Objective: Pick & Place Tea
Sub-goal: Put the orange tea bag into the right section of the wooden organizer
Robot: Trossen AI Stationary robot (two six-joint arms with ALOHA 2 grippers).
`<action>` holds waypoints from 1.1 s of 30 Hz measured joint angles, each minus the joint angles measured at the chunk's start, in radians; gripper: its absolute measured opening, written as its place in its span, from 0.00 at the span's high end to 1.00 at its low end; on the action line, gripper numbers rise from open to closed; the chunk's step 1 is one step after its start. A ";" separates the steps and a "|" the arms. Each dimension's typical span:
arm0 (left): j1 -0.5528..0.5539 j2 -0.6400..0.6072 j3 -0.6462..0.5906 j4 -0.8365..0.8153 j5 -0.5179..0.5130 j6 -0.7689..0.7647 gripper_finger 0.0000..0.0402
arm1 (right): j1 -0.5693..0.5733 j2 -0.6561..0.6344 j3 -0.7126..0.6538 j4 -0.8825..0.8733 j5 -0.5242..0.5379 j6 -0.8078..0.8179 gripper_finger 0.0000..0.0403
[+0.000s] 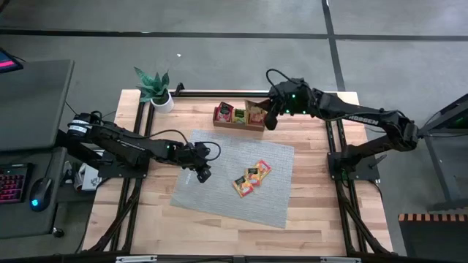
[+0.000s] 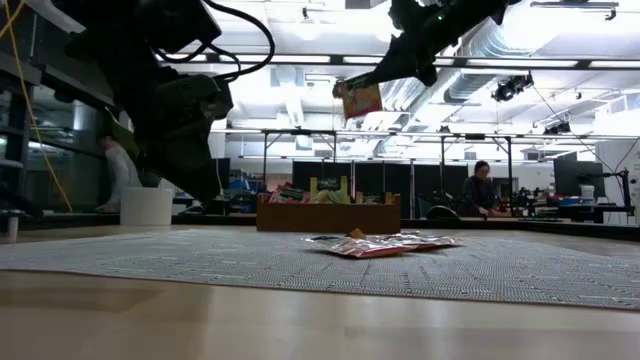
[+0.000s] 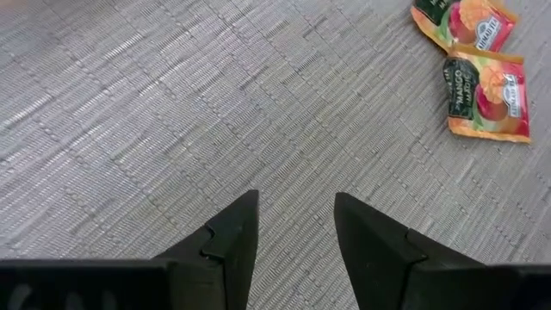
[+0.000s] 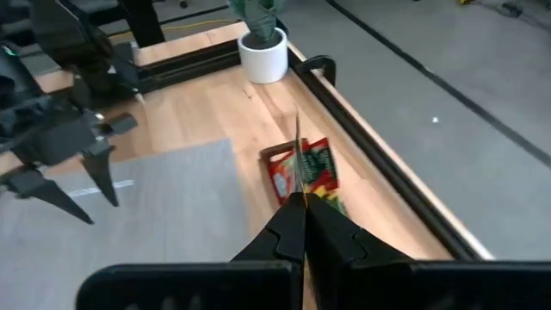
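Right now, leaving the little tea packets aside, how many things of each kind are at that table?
Robot arms: 2
Wooden tray: 1
Grey mat: 1
Potted plant: 1
Total: 5

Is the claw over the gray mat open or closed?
Open. The left gripper hovers over the mat, and bare mat shows between its two fingers; nothing is held.

Both arms are black with thick round joints. The left arm (image 1: 124, 142) has a looping black cable. The right arm (image 1: 358, 115) has white letters and a small green light. Their jaws are black and pointed.
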 joint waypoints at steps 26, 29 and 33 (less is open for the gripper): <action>0.000 0.000 0.000 0.039 -0.020 -0.004 0.62 | -0.248 0.046 -0.458 0.574 -0.285 0.015 1.00; 0.000 0.000 0.000 0.039 -0.020 -0.004 0.62 | -0.281 0.069 -0.462 0.596 -0.332 0.016 1.00; 0.000 0.000 0.000 0.040 -0.020 -0.007 0.62 | -0.297 0.126 -0.438 0.617 -0.372 0.025 1.00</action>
